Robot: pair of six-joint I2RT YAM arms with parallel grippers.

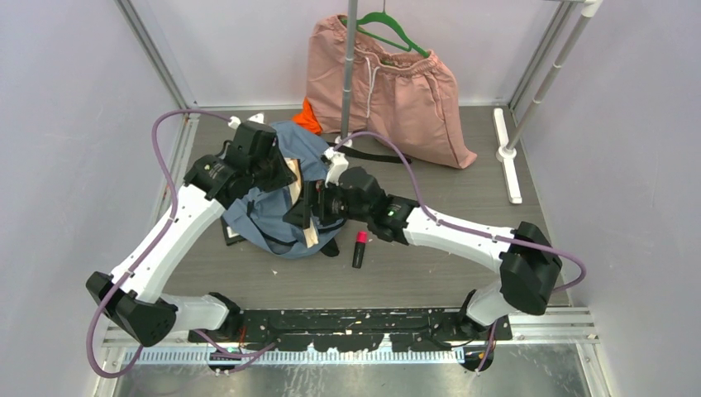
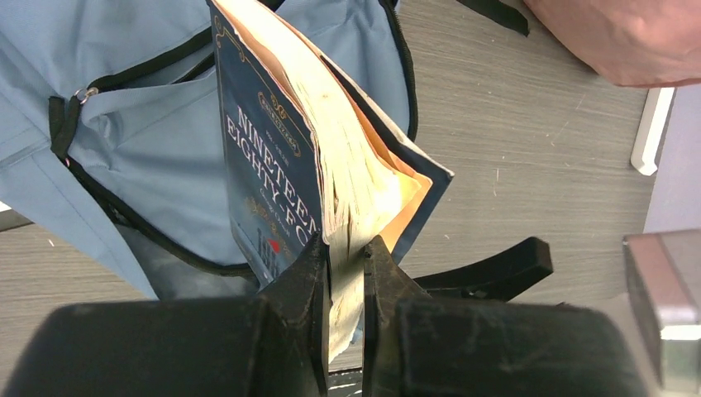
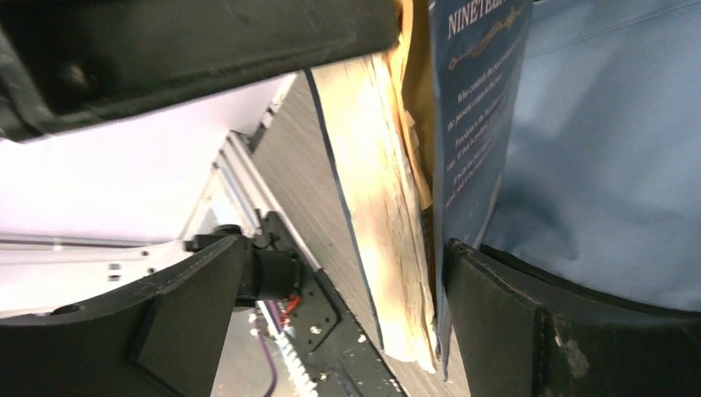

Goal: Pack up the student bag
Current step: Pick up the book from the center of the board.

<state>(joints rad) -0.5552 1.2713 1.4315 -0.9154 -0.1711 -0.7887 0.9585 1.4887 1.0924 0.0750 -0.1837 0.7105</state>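
Loading the book (image 2: 273,165) into the student bag (image 1: 263,217) is the step in hand, as judged from the layout. The student bag lies slumped on the table (image 1: 463,198) just ahead of both arms, at 10 o'clock from the right arm's base in the top view. The left gripper (image 2: 343,258) is closed to a narrow gap on the edge of the page block, with the covers splaying free on either side, and holds the book on end over the blue fabric. Whether the far edge has entered the zipped opening cannot be determined. The right gripper (image 3: 347,252) is spread wide and straddles the book. The back cover is just beside one finger, the other finger is well apart, and nothing is clamped. A pink-capped marker (image 1: 360,248) lies at 4 o'clock from the bag. The next move probably calls for closing the right gripper on the book and letting go with the left; the loose covers may snag on the zipper
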